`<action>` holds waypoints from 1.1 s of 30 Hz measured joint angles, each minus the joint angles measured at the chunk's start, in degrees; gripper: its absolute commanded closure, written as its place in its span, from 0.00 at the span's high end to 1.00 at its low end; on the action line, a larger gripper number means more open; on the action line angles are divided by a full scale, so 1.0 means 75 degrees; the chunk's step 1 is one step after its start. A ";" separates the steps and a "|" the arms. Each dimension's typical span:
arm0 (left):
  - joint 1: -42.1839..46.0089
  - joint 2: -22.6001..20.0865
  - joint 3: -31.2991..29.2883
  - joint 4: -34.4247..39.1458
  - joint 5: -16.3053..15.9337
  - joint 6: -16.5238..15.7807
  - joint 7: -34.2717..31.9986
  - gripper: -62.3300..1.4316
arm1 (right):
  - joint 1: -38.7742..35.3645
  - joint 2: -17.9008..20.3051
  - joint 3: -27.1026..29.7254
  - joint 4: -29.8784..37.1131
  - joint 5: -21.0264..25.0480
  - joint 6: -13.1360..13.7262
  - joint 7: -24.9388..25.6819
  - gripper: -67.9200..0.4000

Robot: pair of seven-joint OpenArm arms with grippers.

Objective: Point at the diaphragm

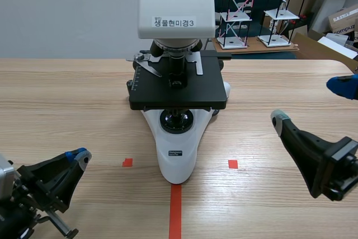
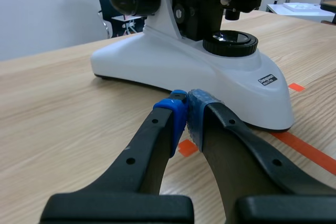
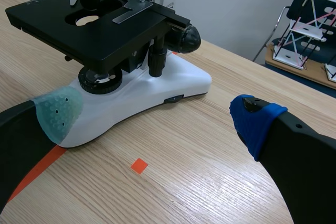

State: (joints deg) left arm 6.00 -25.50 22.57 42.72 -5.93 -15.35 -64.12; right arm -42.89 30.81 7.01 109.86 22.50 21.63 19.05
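Observation:
A white microscope [image 1: 177,148] with a black stage [image 1: 201,90] stands at the table's middle. Its diaphragm [image 2: 240,2] is a black assembly under the stage, above the round base light [image 2: 231,42]; the right wrist view shows the diaphragm [image 3: 116,64] in shadow below the stage. My left gripper [image 1: 81,158] moves above the table at the front left, shut on nothing, its pads [image 2: 179,113] meeting well to the left of the microscope's base. To the right of the microscope my right gripper [image 1: 310,102] is open wide, with the base between and ahead of its fingers [image 3: 58,109].
Black-and-white wire racks [image 1: 241,12] and cardboard boxes [image 1: 344,20] stand beyond the table's far edge. Bare wood lies on both sides of the microscope.

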 measured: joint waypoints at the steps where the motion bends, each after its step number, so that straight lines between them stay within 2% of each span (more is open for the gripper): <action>1: -0.0085 0.0020 0.0044 -0.0017 0.0052 0.0079 -0.0003 0.07 | 0.0000 0.0000 0.0000 0.0000 0.0003 0.0000 0.0000 0.92; 4: -0.0321 0.0099 0.0187 -0.0041 0.0044 0.0391 -0.0006 0.07 | 0.0000 0.0000 0.0000 0.0000 0.0003 0.0000 0.0000 0.92; 16: -0.0653 0.0117 0.0326 -0.0041 -0.0006 0.0391 0.0047 0.07 | 0.0000 0.0000 0.0000 0.0000 0.0003 0.0000 0.0000 0.92; 21: -0.0656 0.0122 0.0326 -0.0128 0.0026 0.0516 -0.0860 0.07 | 0.0000 0.0000 0.0000 0.0000 0.0000 0.0000 0.0000 0.92; 24: -0.0708 0.0219 0.0323 -0.0449 0.0469 0.0583 -0.0866 0.07 | 0.0000 0.0000 0.0000 0.0000 0.0003 0.0000 0.0000 0.92; 27: -0.0898 0.0498 0.0326 -0.1037 0.0848 0.0807 -0.1478 0.07 | 0.0000 0.0000 0.0000 0.0000 0.0000 0.0000 0.0000 0.92; 33: -0.1550 0.0941 0.0323 -0.2104 0.1478 0.0793 -0.1859 0.07 | 0.0000 0.0000 0.0000 0.0000 0.0000 0.0000 0.0000 0.92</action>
State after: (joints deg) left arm -5.63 -18.44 24.99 26.94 5.15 -9.41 -78.06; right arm -42.89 30.81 7.01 109.86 22.50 21.63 19.05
